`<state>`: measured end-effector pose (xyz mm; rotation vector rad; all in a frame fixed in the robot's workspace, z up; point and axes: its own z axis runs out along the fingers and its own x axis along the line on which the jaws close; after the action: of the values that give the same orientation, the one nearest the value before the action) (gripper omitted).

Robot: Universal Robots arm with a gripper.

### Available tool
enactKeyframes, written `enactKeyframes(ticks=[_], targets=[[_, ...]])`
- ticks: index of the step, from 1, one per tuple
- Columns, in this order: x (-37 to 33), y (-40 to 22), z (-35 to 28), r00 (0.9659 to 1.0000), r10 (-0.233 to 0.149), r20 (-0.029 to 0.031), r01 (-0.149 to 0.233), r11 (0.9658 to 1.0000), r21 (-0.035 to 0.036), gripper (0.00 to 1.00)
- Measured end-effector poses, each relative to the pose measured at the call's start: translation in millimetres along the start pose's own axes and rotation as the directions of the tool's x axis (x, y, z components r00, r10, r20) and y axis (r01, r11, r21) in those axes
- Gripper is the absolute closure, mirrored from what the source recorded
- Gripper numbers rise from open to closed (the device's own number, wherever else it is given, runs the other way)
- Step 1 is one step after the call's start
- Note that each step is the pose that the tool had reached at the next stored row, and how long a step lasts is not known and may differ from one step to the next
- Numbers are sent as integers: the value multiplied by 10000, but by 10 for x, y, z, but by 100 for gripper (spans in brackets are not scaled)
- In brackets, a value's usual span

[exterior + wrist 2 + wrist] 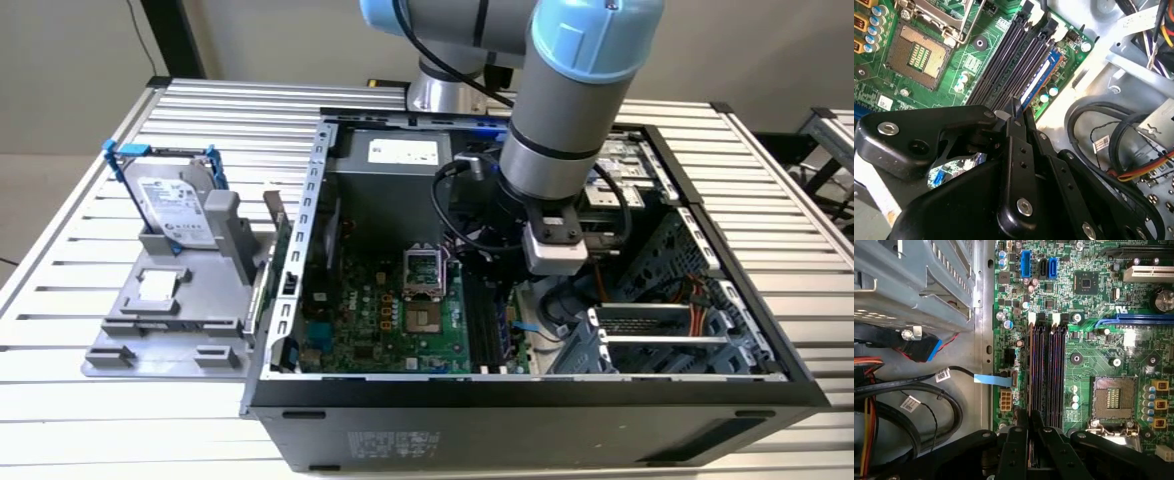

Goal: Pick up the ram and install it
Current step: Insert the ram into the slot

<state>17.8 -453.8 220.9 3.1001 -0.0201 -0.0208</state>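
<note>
Ram: the ram [1040, 76] stands on edge in the outermost of the black motherboard slots [1004, 65], the slot nearest the case's drive side; in the second wrist view its blue face with a white label runs toward 1 o'clock from the pincer tips.
Pincer: the pincer [1018, 114] has its black fingers [1021, 440] drawn close together over the near end of the ram; in the first wrist view the tips [1030, 416] straddle the stick's top edge, clenched or nearly so on it.
Motherboard: the green motherboard [387, 320] lies flat in the open computer case [534, 420]; the empty processor socket [1111, 399] sits just beside the slots.
Cables: black cables [914, 405] loop on the case floor beside the board.
Far side: on the slatted bench [80, 400], at 9 o'clock from the case in the exterior view, a grey hard drive [174, 215] in a blue bracket leans on a grey holder [167, 320].
</note>
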Motion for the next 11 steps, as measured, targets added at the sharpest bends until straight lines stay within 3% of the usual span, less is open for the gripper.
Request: enactKeyframes(ticks=[11], targets=[[0,-3,-2,9997,237,8,-237,9997,-18,100]])
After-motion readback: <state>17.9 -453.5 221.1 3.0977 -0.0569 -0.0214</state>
